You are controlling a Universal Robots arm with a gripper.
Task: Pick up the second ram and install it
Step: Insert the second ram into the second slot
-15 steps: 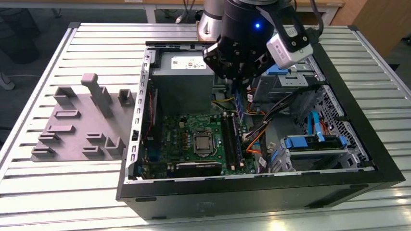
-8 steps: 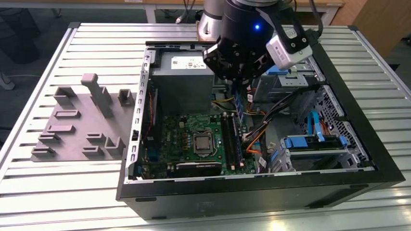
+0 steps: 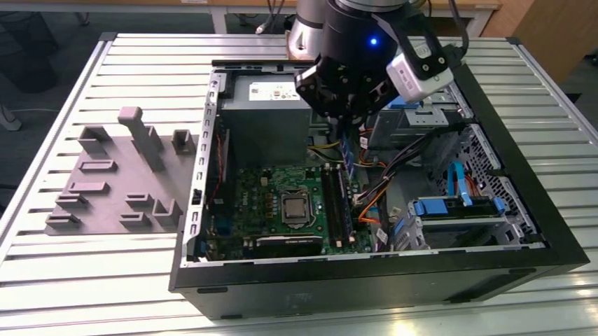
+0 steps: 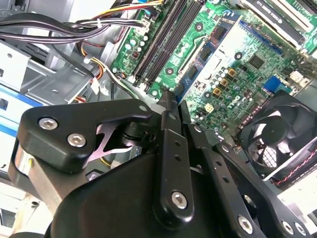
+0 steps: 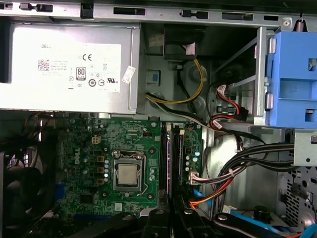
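Pincer (image 3: 344,129) hangs inside the open computer case (image 3: 374,280), its fingers drawn narrow onto the second ram (image 3: 346,150). In both wrist views the black fingers (image 4: 169,114) (image 5: 158,218) sit close together.

In the exterior view the slatted table (image 3: 140,280) carries the case, and a grey tray (image 3: 103,203) lies at the case's 9 o'clock, apart from it. Inside, the grey power supply (image 3: 266,105) (image 5: 69,64) sits at 10 o'clock. The green motherboard (image 3: 271,189) (image 4: 237,64) (image 5: 89,139) lies at its 6 o'clock. A black fan (image 4: 277,139) stands at the board's edge. The square processor socket (image 3: 295,206) (image 5: 128,173) is mid-board, with the long black memory slots (image 3: 335,210) (image 4: 163,39) (image 5: 162,158) just beside it at 3 o'clock.

The ram is a thin dark strip, bluish in the exterior view. There its long axis runs from 12 to 6 o'clock, roughly in line with the slots. Its far end reaches toward their 12 o'clock end. In the first wrist view it shows edge-on as a narrow purplish line (image 5: 170,163) between the slot rows. Whether it touches a slot I cannot tell.
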